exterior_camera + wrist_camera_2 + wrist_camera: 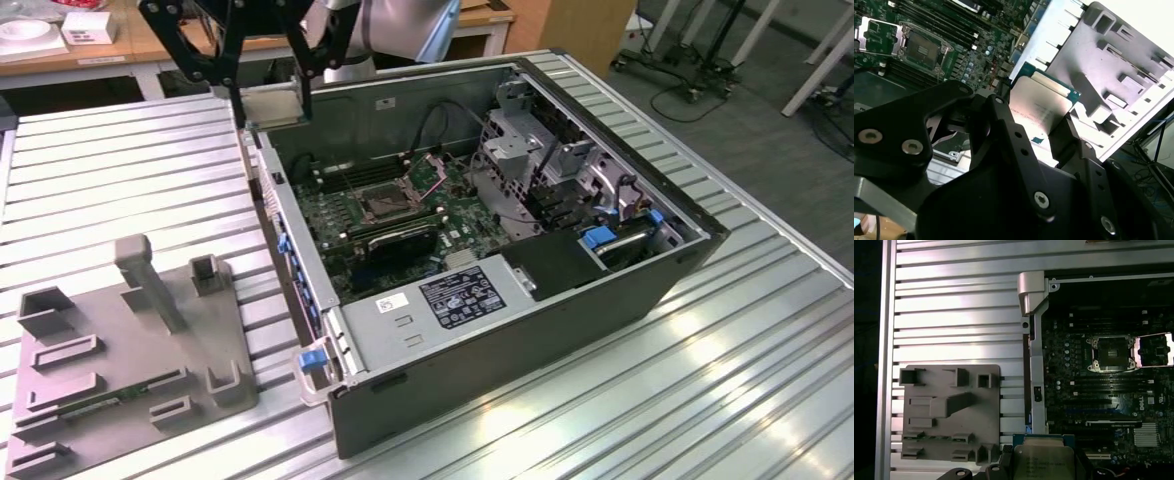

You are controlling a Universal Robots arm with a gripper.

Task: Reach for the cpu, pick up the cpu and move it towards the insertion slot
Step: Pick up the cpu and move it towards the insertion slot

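Observation:
My gripper (274, 108) hangs above the far-left corner of the open computer case, shut on the cpu (274, 103), a thin pale square chip. In both wrist views the cpu (1041, 102) (1044, 459) sits edge-held between my black fingers (1000, 122), its silvery top with a green rim showing. The insertion slot (379, 205) is a square socket with a dark centre and silver frame on the green board inside the case, lower and toward the exterior view's right of the chip. The insertion slot (1111, 353) (921, 47) has its metal lid flipped open beside it.
The case wall (274, 215) stands between the chip and the board. A grey plastic tray (134, 340) with upright posts lies on the slatted metal table (120, 170), holding a green memory stick (114, 395). Drive cages (534, 165) and a power supply (447, 295) fill the case's near side.

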